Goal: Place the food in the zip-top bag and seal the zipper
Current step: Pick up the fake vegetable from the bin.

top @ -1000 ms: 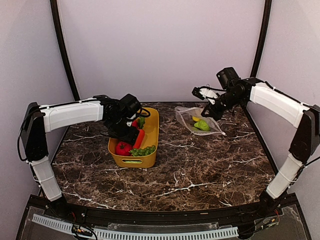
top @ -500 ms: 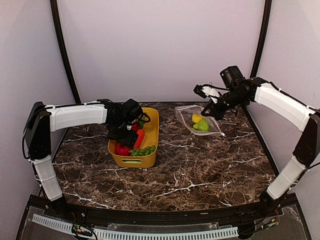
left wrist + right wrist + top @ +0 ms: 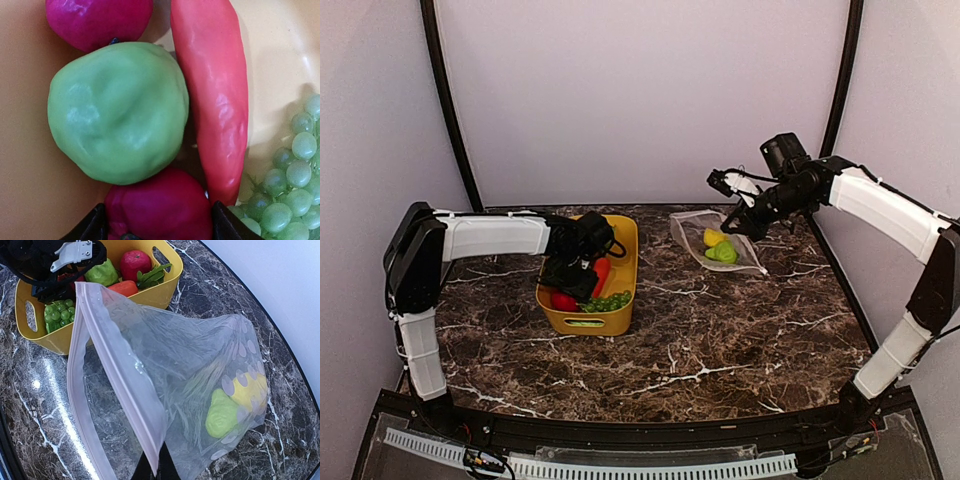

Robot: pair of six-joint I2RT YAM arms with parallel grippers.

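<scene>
The right pincer (image 3: 738,222) is clamped on the mouth edge of the bag (image 3: 718,243), holding it up at the back right of the desk (image 3: 720,340). Bare stone lies between the bag and the tub (image 3: 588,322). The right wrist view shows the zipper strip (image 3: 120,380) gaping, with a green pear (image 3: 222,415) and a lemon (image 3: 250,390) at the bottom. The left pincer (image 3: 575,275) is down inside the tub. Only its wrist view shows its tips spread, flanking a red tomato (image 3: 160,207) hemmed in by a green fruit (image 3: 117,112), a carrot (image 3: 215,95) and grapes (image 3: 290,190).
</scene>
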